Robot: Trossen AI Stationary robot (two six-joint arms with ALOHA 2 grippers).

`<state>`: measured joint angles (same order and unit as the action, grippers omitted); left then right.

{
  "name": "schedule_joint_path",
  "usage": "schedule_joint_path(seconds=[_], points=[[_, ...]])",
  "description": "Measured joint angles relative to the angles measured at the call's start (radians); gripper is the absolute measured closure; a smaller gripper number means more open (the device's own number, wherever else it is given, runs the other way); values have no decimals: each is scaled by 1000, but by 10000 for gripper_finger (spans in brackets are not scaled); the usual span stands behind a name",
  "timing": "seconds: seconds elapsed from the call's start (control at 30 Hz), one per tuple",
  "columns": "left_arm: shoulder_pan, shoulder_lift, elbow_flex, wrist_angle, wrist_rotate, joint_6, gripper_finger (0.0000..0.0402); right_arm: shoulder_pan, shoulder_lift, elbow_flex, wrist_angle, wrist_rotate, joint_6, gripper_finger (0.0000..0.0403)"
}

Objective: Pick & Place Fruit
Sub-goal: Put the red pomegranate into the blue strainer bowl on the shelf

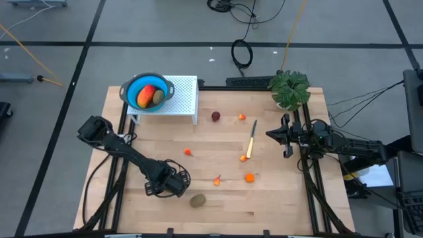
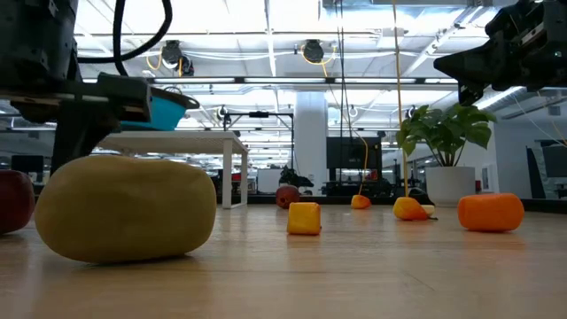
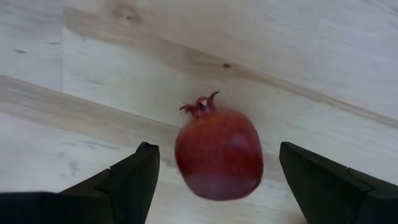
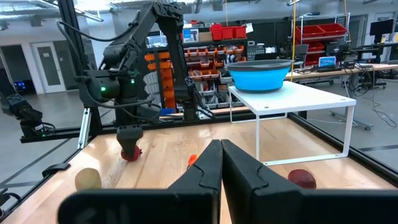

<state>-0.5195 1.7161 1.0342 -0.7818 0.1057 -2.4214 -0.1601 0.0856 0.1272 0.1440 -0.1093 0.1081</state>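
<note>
Left tool (image 3: 211, 180) hangs spread wide around a dark red pomegranate (image 3: 219, 154) on the table (image 1: 277, 198) near the brown-green oval (image 1: 197, 200), while the right tool (image 4: 221, 163), pressed together, waits over by the plant (image 1: 289, 88).

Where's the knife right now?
In the high view, the knife lies on the table's right half, just left of the right gripper, with small orange pieces nearby.
</note>
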Motion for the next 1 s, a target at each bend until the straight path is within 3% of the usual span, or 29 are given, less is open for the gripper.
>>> schedule_joint_path(seconds=[0.2, 0.8, 0.9, 1.0], points=[[3, 0, -23, 66, 0, 0, 108, 0, 0, 0, 0, 0, 0, 403], [0, 0, -24, 52, -3, 27, 215, 0, 0, 0, 0, 0, 0, 403], [-5, 0, -24, 53, -41, 61, 217, 0, 0, 0, 0, 0, 0, 403], [-15, 0, -23, 61, -144, 114, 212, 0, 0, 0, 0, 0, 0, 403]])
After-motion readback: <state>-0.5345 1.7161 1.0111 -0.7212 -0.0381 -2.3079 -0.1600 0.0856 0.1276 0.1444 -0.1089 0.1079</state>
